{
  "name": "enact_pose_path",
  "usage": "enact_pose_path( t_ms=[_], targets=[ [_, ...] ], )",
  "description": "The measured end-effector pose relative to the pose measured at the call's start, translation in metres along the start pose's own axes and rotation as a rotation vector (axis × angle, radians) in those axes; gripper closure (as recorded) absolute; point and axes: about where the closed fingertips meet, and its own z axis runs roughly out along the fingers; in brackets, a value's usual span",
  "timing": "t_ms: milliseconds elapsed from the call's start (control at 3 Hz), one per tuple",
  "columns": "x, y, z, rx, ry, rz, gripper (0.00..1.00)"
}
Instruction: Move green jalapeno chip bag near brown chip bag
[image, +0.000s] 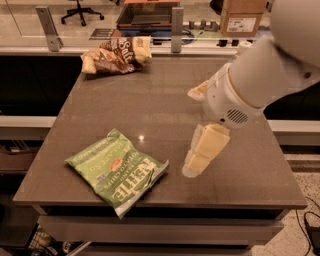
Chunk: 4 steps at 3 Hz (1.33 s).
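The green jalapeno chip bag (117, 167) lies flat at the table's front left, its near corner close to the front edge. The brown chip bag (116, 55) lies crumpled at the far left corner, well away from the green bag. My gripper (194, 131) hangs over the table's right middle, to the right of the green bag and clear of it. It is open and empty, with one cream finger (206, 149) pointing down toward the table and the other (198, 91) higher up.
The brown table (150, 100) has a raised rail with two metal posts (176, 22) along its far edge. A cardboard box (243, 15) stands beyond the far right. My white arm (270, 70) covers the table's right back part.
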Motion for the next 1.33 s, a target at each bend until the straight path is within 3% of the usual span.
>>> enact_pose_path(
  t_ms=[667,1333],
  targets=[
    [0.004,0.033,0.078,-0.11,-0.123,0.052,0.0],
    [-0.018,0.058,0.106,-0.162,-0.289,0.155,0.0]
  ],
)
